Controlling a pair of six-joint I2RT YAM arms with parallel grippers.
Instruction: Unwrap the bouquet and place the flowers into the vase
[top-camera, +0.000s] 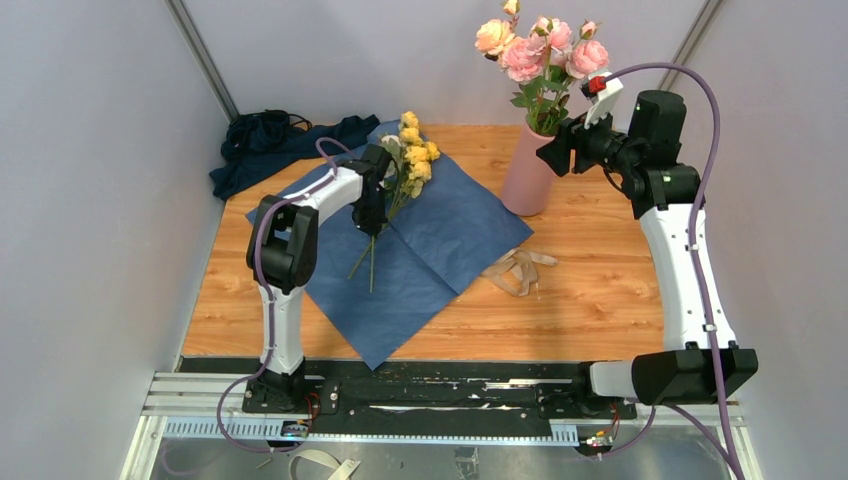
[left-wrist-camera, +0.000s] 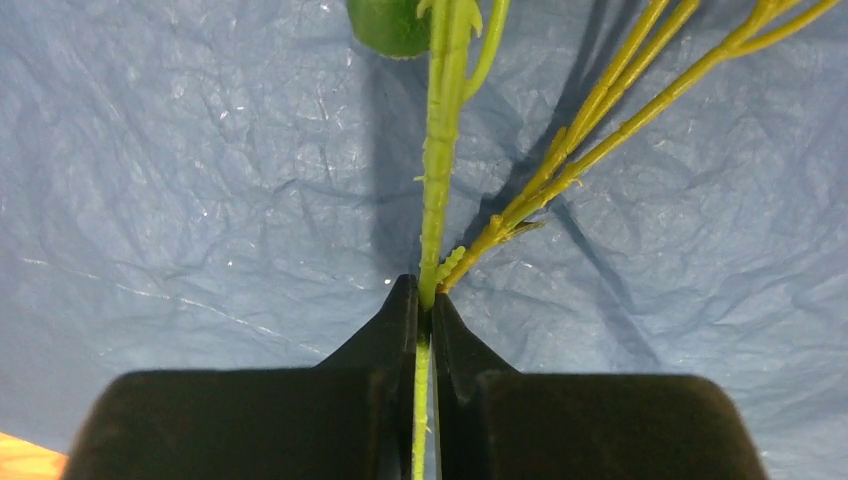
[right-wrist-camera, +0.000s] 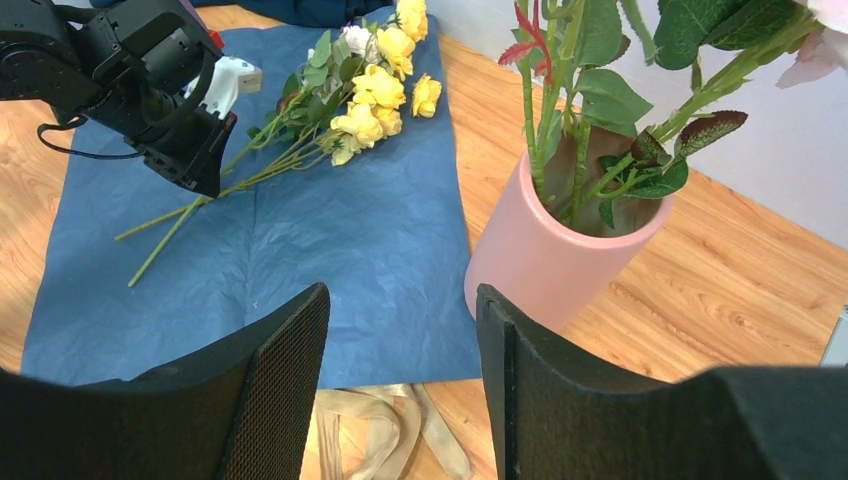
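Where the wooden surface (top-camera: 600, 290) meets the back wall at the upper left of the overhead view, a heap of dark navy cloth (top-camera: 275, 140) lies apart from the work. Just right of it, the left gripper (top-camera: 372, 222) stands over the spread sheet of crinkled blue wrapping paper (top-camera: 450, 235). The left wrist view shows its jaws pinched narrow on a thin green stem (left-wrist-camera: 437, 180). A forked yellowish-green stem (left-wrist-camera: 555, 180) passes just beside the fingertips; whether that one is caught too I cannot tell.

The first belongs to a whitish flower, the forked one to the yellow rose-like flowers (top-camera: 415, 150), which lie flat on the paper with their blooms toward the back. They look light and springy. The stems seem stiff enough to lift from one point but thin and slick, so a hold low on the bare stem, below the leaves and clear of the soft blooms, looks right. A single stem could swivel in the grip.

Right of the paper's edge, the loose tan raffia ribbon (top-camera: 518, 270) rests on the wood. Further right stands the tall matte pink cylinder vase (top-camera: 528, 175), upright and holding pink and peach flowers (top-camera: 540, 55). At the far right, the right gripper (top-camera: 550, 155) hovers by the vase rim, jaws apart and holding nothing.
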